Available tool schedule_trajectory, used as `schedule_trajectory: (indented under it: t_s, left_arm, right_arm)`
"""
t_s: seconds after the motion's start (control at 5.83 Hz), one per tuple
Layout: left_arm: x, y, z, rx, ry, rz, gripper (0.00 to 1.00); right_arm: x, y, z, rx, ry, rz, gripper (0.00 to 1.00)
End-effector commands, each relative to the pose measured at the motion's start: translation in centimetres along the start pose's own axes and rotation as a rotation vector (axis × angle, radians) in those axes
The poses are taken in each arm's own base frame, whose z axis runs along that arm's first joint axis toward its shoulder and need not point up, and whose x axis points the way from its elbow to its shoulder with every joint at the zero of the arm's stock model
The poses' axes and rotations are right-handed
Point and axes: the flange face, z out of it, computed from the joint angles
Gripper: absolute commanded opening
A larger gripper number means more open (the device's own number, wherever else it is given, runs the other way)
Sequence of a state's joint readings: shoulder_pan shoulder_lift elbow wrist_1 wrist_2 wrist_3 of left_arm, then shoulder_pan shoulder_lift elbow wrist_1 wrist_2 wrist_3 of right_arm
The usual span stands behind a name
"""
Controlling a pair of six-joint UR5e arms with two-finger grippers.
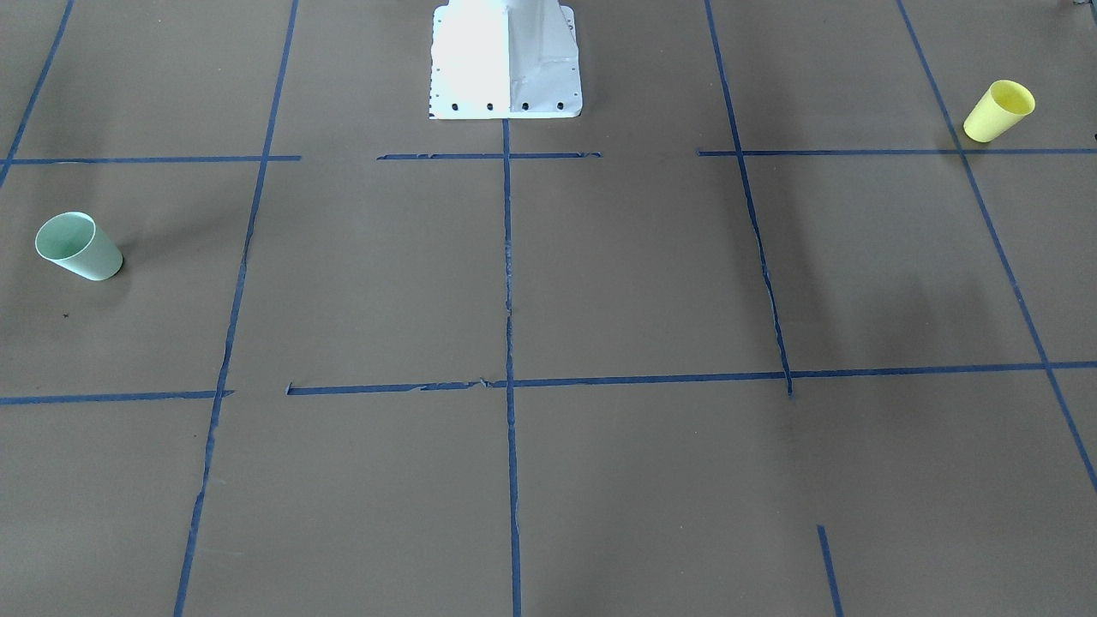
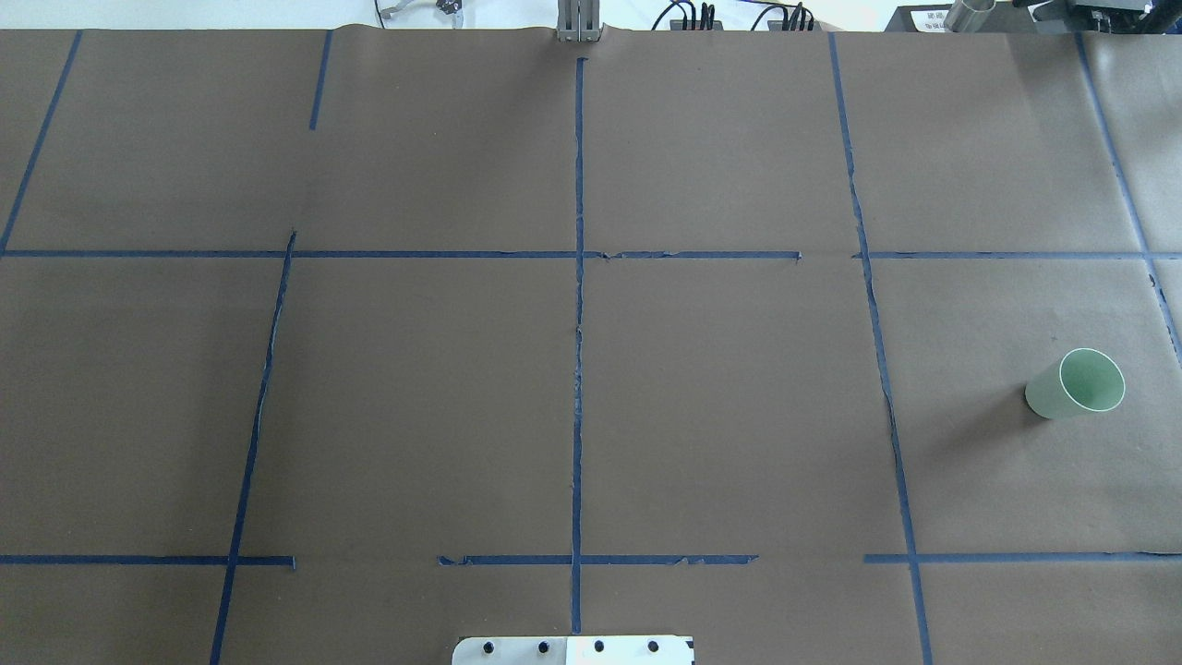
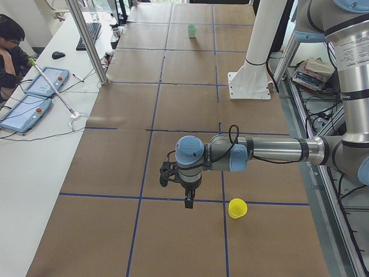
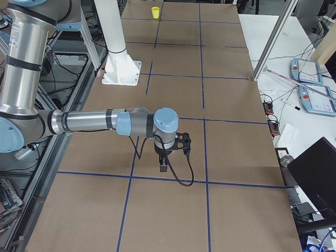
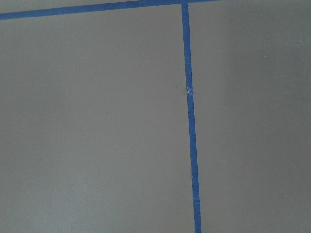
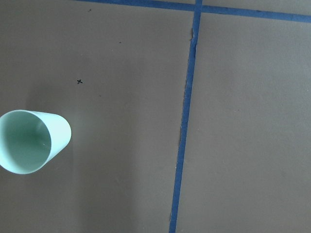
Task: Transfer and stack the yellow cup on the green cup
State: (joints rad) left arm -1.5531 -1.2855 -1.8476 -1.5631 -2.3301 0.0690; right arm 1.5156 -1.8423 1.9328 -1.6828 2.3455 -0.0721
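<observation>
Cups are standing well apart, at opposite ends of a table (image 1: 643,283) covered in brown paper. The yellow cup (image 1: 999,110) is sitting upright, mouth up, at the robot's left end, with its base just beside a crossing of blue tape (image 1: 507,283) lines. The green cup (image 1: 79,246) is sitting upright at the robot's right end, inside one square of the tape grid, and its pale inside is showing nothing in it. Neither cup is touching anything but the table.

In the left side view, the left arm is stretching out low over the table. The left fingers (image 3: 188,201) are pointing straight down near the yellow cup, apart from it. Only that side view is showing them, so I cannot tell whether they are spread or pressed together. The left wrist camera is showing only brown paper and two tape lines meeting.

In the right side view, the right arm is stretching out the same way, and the right fingers (image 4: 163,168) are pointing down over a tape line. I cannot tell their state either. The right wrist camera is looking down on the green cup, at the left edge of its view.

A white pedestal (image 1: 506,60) is standing at the robot's side of the table. An operator (image 3: 10,40) is sitting at a side desk.
</observation>
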Motion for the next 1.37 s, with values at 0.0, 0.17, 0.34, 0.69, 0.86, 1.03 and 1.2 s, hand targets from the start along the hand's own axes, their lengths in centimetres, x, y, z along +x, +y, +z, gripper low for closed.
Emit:
schedule_trajectory:
  t_s: [0.0, 0.17, 0.34, 0.69, 0.86, 1.03, 1.2]
  left_arm:
    - [0.5, -0.2, -0.4, 0.008, 0.005, 0.009, 1.0]
    - [0.5, -0.2, -0.5, 0.009, 0.001, 0.01, 1.0]
    - [1.7, -1.9, -1.5, 0.058, 0.004, 0.05, 1.0]
    - [5.6, -7.4, -5.9, 0.198, 0.006, 0.185, 1.0]
    - [6.9, -7.5, -6.4, 0.227, 0.02, 0.233, 1.0]
    - [8.0, -6.5, -5.2, 0.238, 0.042, 0.162, 1.0]
    - [11.8, -6.1, -3.9, 0.263, 0.087, 0.051, 1.0]
  right_arm:
    - [0.0, -0.1, 0.0, 0.0, 0.0, 0.0, 1.0]
    - [-0.1, -0.1, -0.1, 0.002, -0.001, -0.002, 1.0]
    - [0.0, -0.1, -0.1, 0.002, 0.0, -0.002, 1.0]
    - [0.0, -0.1, -0.1, 0.002, 0.0, -0.004, 1.0]
    - [0.0, -0.1, -0.1, 0.002, 0.0, -0.002, 1.0]
    - [-0.1, -0.2, -0.1, 0.003, -0.001, -0.003, 1.0]
    - [-0.1, -0.1, -0.1, 0.002, -0.003, -0.002, 1.0]
